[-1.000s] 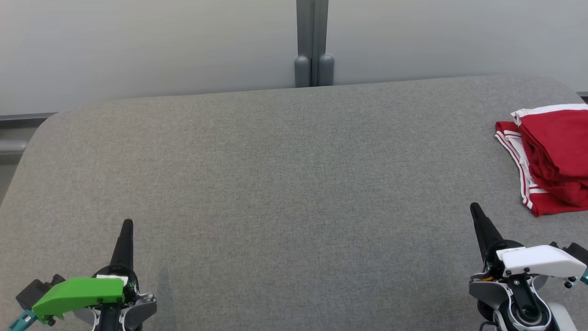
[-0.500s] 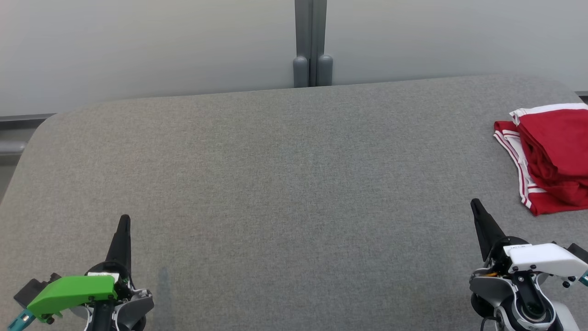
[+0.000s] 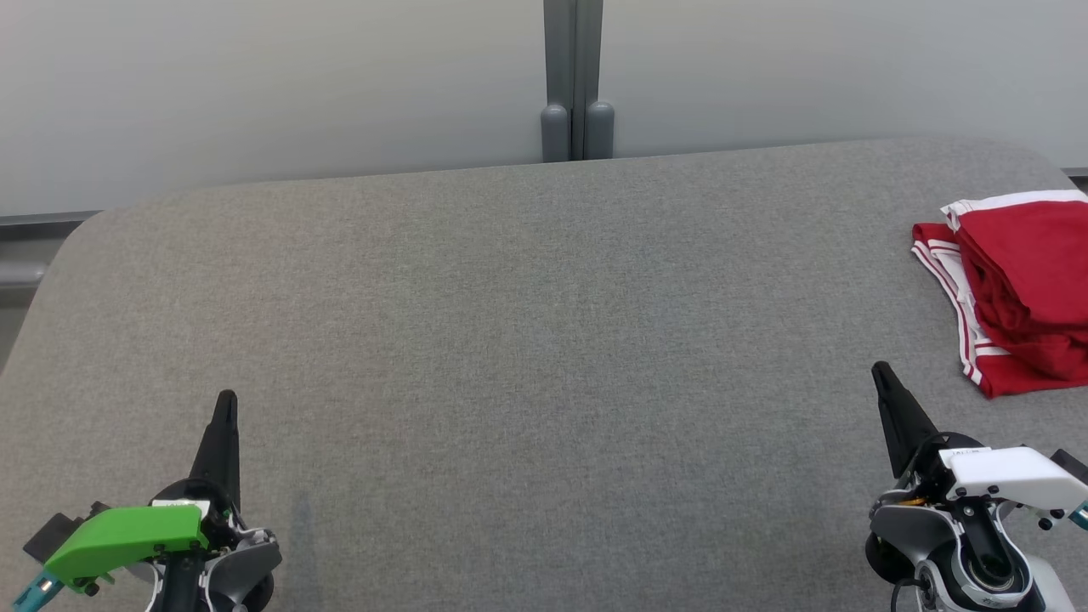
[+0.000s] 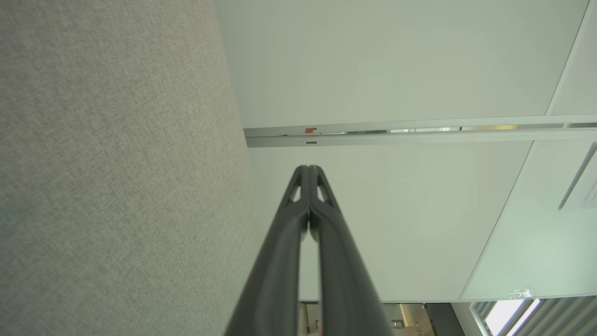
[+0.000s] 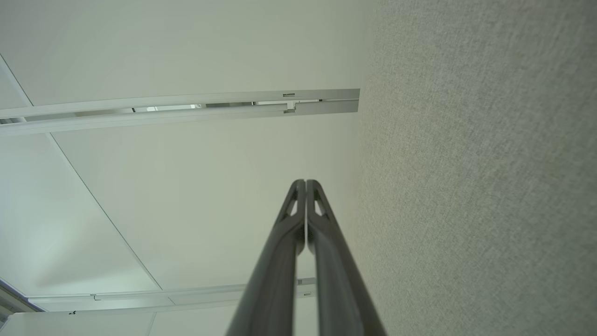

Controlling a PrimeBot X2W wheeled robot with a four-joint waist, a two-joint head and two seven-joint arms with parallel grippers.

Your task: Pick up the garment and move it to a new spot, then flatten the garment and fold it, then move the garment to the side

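Barely changed over the last second: left gripper (image 3: 225, 398) and right gripper (image 3: 881, 369) eased a touch higher and away from the near edge of the grey surface (image 3: 510, 340), at lower left and lower right of the head view. Whole head view also nudged sideways, post (image 3: 576, 81) included, so read as camera shift, not as things moving.

Both clenched and holding nothing: fingers (image 4: 280, 261) pressed tip to tip in the left wrist view, same in the right wrist view, with no cloth between.

Red garment (image 3: 1020, 280) with white stripes lying folded at the far right side of the surface, cut off by the picture edge, apart from the right gripper, untouched.

Judged as task essentially finished: folded, parked aside, arms held clear. Nothing left but to confirm the stack stays put; top layers a bit rumpled.

Writing: small white label (image 3: 180, 507) on the left gripper body, similar on the right, too small to read. Faint print on a wall panel in the left wrist view, also unreadable. No brand seen on the garment.
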